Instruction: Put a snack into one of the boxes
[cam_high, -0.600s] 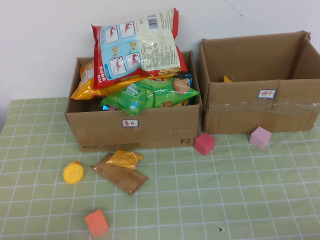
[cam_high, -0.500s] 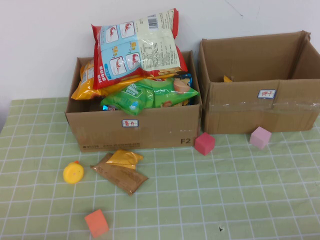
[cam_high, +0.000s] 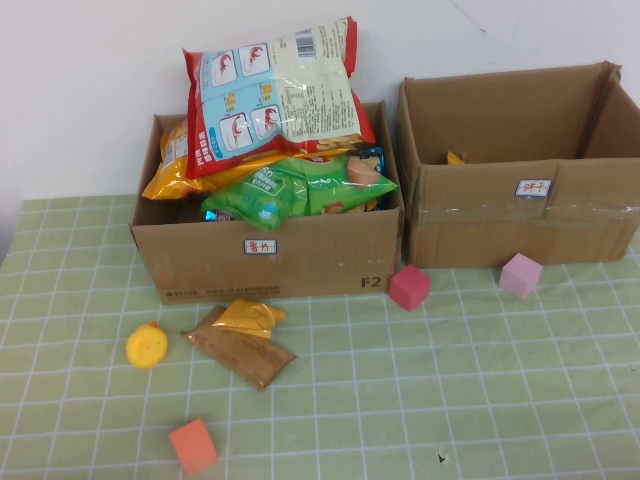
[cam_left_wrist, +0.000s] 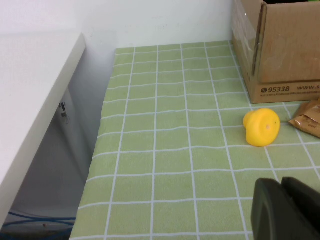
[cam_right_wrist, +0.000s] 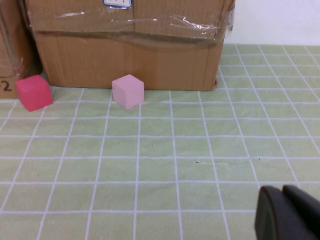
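The left gripper (cam_left_wrist: 287, 210) shows only as a dark edge over bare green-checked counter (cam_left_wrist: 170, 150); its fingertips show at the lower right. Just beyond it sits a yellow toy (cam_left_wrist: 261, 127) (rounded, with a small knob), close to the corner of a cardboard box (cam_left_wrist: 280, 45) printed "95338". A brown snack packet (cam_left_wrist: 307, 117) pokes in beside the toy, apart from it. Off the counter's edge stand a white wall (cam_left_wrist: 150, 20) and a white shelf (cam_left_wrist: 30, 95).
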